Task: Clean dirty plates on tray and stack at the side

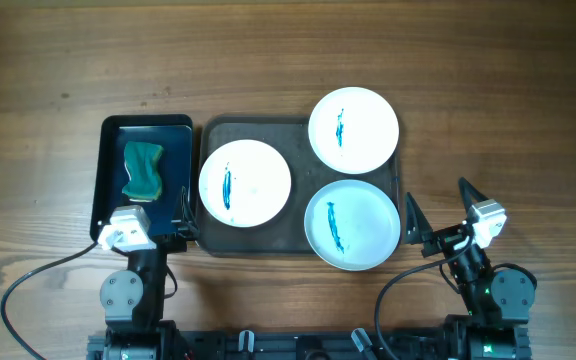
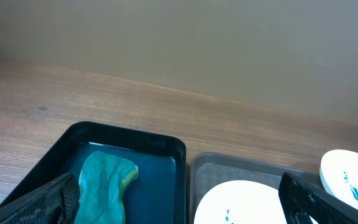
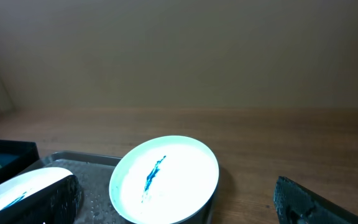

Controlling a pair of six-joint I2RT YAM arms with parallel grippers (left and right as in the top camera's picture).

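On the tray (image 1: 253, 130), middle of the frame, lie the left plate (image 1: 245, 182), the upper right plate (image 1: 353, 130) and the lower right plate (image 1: 352, 224), each with a blue streak. The left end effector (image 2: 176, 180) and the right end effector (image 1: 435, 192) are released, grasping nothing.

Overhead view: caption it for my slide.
Three blue-streaked round white plates on a dark brown-grey rectangular tray, teal sponge in a glossy black tray, left claw and right claw open.

Smooth white plates (image 1: 245, 181), matt tray (image 1: 268, 240), wood table (image 1: 268, 60)
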